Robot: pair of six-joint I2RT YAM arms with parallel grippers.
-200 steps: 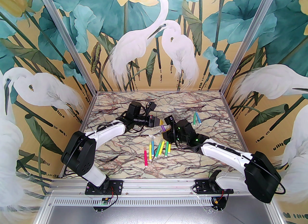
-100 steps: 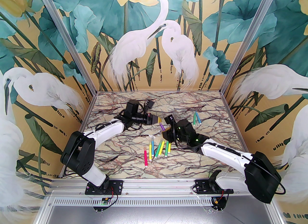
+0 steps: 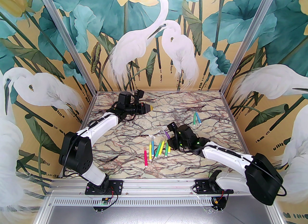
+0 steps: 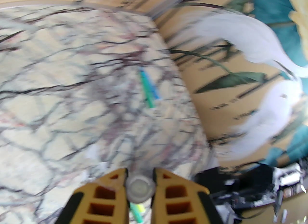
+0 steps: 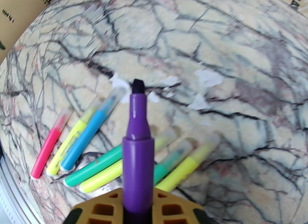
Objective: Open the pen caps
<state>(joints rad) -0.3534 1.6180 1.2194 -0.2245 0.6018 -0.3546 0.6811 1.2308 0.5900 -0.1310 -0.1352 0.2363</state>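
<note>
L gripper (image 3: 149, 107) sits over far-left part of counter (image 3: 125, 155), well apart from R gripper (image 3: 169, 138). Its yellow fingers (image 4: 108, 194) are pressed in on a clear cap (image 4: 140, 188), round end facing the wrist cam; that view is motion-blurred, so no more detail on the cap.

R gripper pinches purple marker (image 5: 138, 150) by the barrel. Marker tip (image 5: 138, 86) is bare + dark and points away from the wrist, above the pen cluster.

Cluster lies on counter near centre, just beside R gripper: 7 pens fanned out, several touching. Incl. pink pen (image 5: 48, 149) at the outer end, blue pen (image 5: 89, 134) w/ a yellow one between them, then greens + yellows. All 7 have translucent caps (image 5: 117, 94) on.

Far green pen (image 3: 194, 118) and far blue pen (image 3: 199, 119) lie side by side toward far-right of counter, well apart from the cluster; can't tell if capped.

White patches (image 5: 208, 77) on counter beyond marker tip.
</note>
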